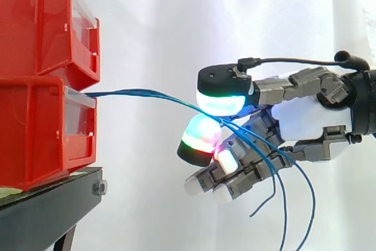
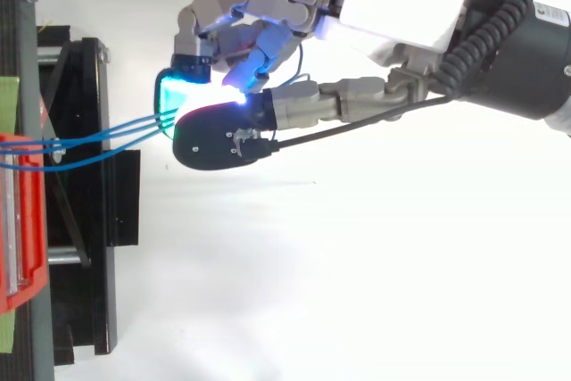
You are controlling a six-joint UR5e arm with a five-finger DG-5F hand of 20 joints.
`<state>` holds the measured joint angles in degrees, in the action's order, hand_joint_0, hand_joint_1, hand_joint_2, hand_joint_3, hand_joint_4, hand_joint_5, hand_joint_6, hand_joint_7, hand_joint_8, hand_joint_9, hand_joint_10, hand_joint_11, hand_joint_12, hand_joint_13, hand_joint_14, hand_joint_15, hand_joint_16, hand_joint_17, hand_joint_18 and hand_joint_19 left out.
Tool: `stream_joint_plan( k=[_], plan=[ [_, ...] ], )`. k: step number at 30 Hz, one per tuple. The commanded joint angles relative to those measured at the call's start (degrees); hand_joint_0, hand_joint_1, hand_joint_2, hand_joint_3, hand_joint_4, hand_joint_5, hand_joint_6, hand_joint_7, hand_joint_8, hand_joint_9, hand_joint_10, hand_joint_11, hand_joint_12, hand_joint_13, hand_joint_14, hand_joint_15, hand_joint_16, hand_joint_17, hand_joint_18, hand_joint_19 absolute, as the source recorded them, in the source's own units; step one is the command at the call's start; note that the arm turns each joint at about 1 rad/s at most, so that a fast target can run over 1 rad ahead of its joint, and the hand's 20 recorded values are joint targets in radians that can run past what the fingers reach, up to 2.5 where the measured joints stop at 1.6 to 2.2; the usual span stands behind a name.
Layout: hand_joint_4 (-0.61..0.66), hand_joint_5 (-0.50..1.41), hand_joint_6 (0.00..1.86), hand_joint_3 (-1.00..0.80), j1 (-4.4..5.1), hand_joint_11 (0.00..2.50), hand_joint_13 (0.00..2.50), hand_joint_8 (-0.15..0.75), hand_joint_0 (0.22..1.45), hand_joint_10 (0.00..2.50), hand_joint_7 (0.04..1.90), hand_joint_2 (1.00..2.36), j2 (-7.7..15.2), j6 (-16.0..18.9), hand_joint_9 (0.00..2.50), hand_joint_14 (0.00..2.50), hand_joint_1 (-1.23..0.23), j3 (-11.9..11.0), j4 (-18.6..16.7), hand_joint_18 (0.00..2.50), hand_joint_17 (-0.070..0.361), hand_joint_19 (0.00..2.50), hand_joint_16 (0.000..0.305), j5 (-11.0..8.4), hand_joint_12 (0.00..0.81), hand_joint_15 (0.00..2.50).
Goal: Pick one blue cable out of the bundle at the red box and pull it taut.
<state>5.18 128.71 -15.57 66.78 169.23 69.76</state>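
White curtain (image 1: 164, 22) hangs behind two stacked red bins (image 1: 35, 57), which sit on a black stand (image 1: 47, 204) at the left of the side view. Several blue cables (image 1: 147, 94) leave the front of the lower bin and run close together, almost level and with little slack, across the open gap to my hand (image 1: 308, 123), which reaches in from the right. My hand is closed on them: a cyan-glowing pad (image 1: 220, 101) presses from above and a red-and-green pad (image 1: 200, 138) meets it from below, with the strands pinched between. Seen from above, the strands spread apart at the bin and converge at my pads; how many are truly caught in the pinch I cannot tell. Their loose ends hang down past my curled lower fingers.
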Motion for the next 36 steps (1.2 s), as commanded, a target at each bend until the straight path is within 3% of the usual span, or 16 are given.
stream_joint_plan(
  k=[1,14,17,18,20,21,24,26,28,31,36],
  plan=[
    [0.18,-0.05,0.7,-0.24,-0.08,0.57,0.51,0.314,0.59,0.01,1.17,1.02,-0.3,0.0,1.06,0.01,-0.69,0.0,0.1,0.54,0.106,0.29,0.047,0.11,0.336,0.19],
    [0.21,-0.08,0.8,-0.2,-0.26,0.64,0.53,0.321,0.61,0.01,1.13,1.02,-1.4,-1.2,1.03,0.01,-0.9,0.0,1.7,0.59,0.107,0.26,0.048,-0.06,0.336,0.19],
    [0.23,-0.08,0.8,-0.28,-0.26,0.66,0.51,0.318,0.62,0.02,1.09,1.02,-1.4,-1.2,1.01,0.01,-0.92,0.0,1.7,0.59,0.108,0.26,0.048,-0.06,0.34,0.19],
    [0.25,-0.08,0.8,-0.44,-0.17,0.67,0.51,0.317,0.57,0.01,1.09,1.01,-1.3,-1.3,1.01,0.01,-0.86,0.0,1.7,0.58,0.11,0.28,0.049,-0.15,0.343,0.2],
    [0.25,-0.08,0.79,-0.48,-0.17,0.66,0.5,0.316,0.53,0.01,1.09,1.0,-1.4,-1.3,1.02,0.01,-0.8,0.0,1.7,0.58,0.114,0.3,0.051,-0.15,0.352,0.2],
    [0.22,-0.06,0.75,-0.5,-0.26,0.61,0.51,0.318,0.5,0.01,1.1,1.0,-1.4,-1.3,1.06,0.01,-0.64,0.0,1.7,0.59,0.118,0.3,0.052,-0.15,0.354,0.19],
    [0.21,-0.05,0.7,-0.47,-0.17,0.58,0.5,0.298,0.55,0.01,1.12,1.0,-1.3,-1.3,1.08,0.01,-0.47,0.0,1.7,0.56,0.11,0.33,0.049,-0.15,0.337,0.19],
    [0.21,-0.04,0.66,-0.43,-0.17,0.55,0.49,0.3,0.57,0.01,1.18,1.01,-1.4,-1.3,1.08,0.01,-0.43,0.0,1.7,0.54,0.108,0.33,0.048,-0.15,0.334,0.18],
    [0.22,-0.04,0.63,-0.37,-0.17,0.53,0.48,0.313,0.59,0.01,1.23,1.01,-1.4,-1.3,1.04,0.01,-0.48,0.0,1.7,0.53,0.108,0.32,0.048,-0.06,0.334,0.19],
    [0.21,-0.06,0.65,-0.3,-0.26,0.54,0.47,0.321,0.6,0.01,1.16,1.01,-1.4,-1.3,0.97,0.01,-0.61,0.0,1.7,0.53,0.108,0.31,0.048,-0.15,0.339,0.19],
    [0.2,-0.1,0.71,-0.37,-0.17,0.56,0.45,0.328,0.56,0.01,1.06,1.01,-1.4,-1.3,0.93,0.01,-0.71,0.0,1.7,0.51,0.111,0.32,0.049,-0.15,0.347,0.19]
  ],
)
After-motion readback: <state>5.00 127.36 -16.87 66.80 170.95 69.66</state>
